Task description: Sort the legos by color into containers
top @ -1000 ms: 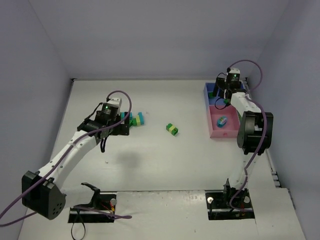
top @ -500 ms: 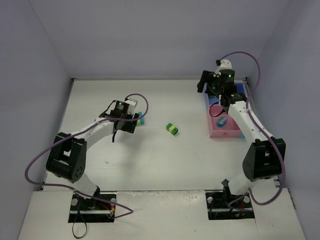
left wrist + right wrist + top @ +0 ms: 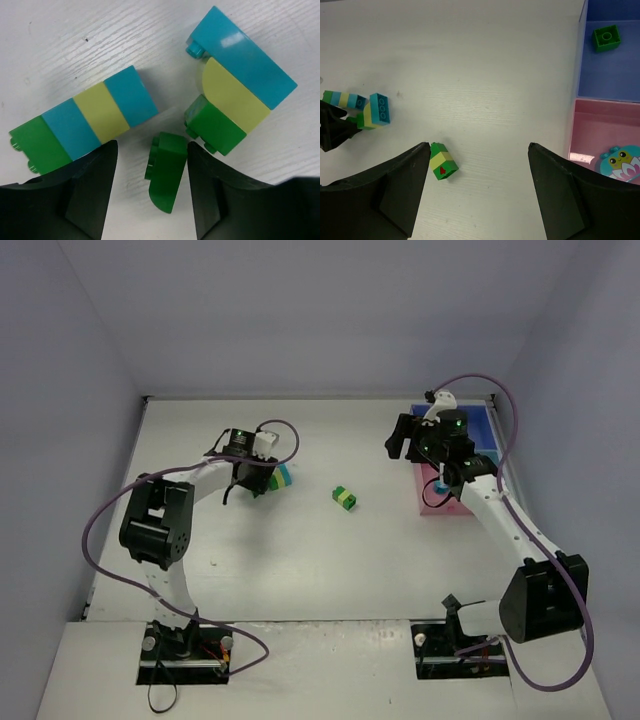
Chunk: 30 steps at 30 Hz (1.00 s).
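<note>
Two multicolour stacks lie at the left of the desk [image 3: 300, 560]. One is a four-brick stack [image 3: 82, 127] of green, cyan, yellow-green and cyan. Just to its right is a three-brick stack [image 3: 235, 100] of cyan, yellow-green and green. A loose dark green brick [image 3: 167, 172] lies below the gap between them, hemmed in by both. Further right, alone on open desk, sits a three-brick stack of green, yellow-green and green. At the far right the blue tray [image 3: 620, 75] holds one green brick [image 3: 606, 38]. The pink tray [image 3: 600, 125] joined to it holds a cyan toy figure [image 3: 620, 160].

Against half a second ago, the left arm has folded tighter, its elbow drawn away from the near edge. The right arm's elbow has dropped toward the near edge, and its head has come away from the far wall.

The left gripper [image 3: 149, 150] points down at the desk, jaws apart and straddling the loose dark green brick. That brick sits close against the right-hand finger; I can't tell whether it touches. The right gripper [image 3: 478, 146] hangs high, just left of the trays, jaws spread wide over bare desk.
</note>
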{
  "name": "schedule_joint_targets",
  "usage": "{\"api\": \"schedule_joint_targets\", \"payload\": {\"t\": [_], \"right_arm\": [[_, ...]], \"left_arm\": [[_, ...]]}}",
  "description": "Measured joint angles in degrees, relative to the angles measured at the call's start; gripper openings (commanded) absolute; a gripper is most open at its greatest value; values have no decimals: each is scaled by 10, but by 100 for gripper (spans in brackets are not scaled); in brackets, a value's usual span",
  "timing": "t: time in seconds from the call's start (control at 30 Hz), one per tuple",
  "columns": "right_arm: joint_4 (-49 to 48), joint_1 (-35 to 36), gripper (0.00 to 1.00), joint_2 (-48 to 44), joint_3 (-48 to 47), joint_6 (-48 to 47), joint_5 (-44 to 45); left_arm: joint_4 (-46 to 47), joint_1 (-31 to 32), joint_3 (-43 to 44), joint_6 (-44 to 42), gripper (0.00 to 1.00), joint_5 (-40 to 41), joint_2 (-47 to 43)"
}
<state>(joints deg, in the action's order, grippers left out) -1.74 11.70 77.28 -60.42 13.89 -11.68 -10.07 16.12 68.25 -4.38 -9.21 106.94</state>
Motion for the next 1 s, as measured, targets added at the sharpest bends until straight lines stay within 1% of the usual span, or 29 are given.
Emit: {"api": "schedule_joint_targets", "payload": {"t": [0.03,0.13,0.17,0.27,0.43,0.53,0.6,0.67,0.77,0.93,1.0], "right_arm": [[3,0,76,-3,0,0,-3],[4,0,76,-12,0,-3,-8],[5,0,76,-15,0,-4,-9],[8,0,76,-22,0,-5,-14],[14,2,76,-25,0,-2,-46],[22,22,76,-24,-1,3,-61],[25,44,76,-21,-5,11,-70],[26,70,76,-16,-12,17,-73],[23,110,76,-9,-19,27,-72],[5,171,79,1,-26,48,-70],[-6,193,80,12,-37,56,-67]], "left_arm": [[-3,0,5,-4,40,-4,6],[-10,0,23,-16,19,-22,23],[-13,0,27,-20,9,-26,26],[-22,1,32,-29,1,-41,28],[-41,9,20,-19,0,-51,-1],[-45,14,13,13,0,-72,-54],[-36,19,13,51,0,-86,-97],[-19,22,13,104,0,-92,-139],[7,27,13,208,0,-95,-184],[66,40,-10,400,0,-83,-202],[70,52,-17,456,0,-72,-202]]}}
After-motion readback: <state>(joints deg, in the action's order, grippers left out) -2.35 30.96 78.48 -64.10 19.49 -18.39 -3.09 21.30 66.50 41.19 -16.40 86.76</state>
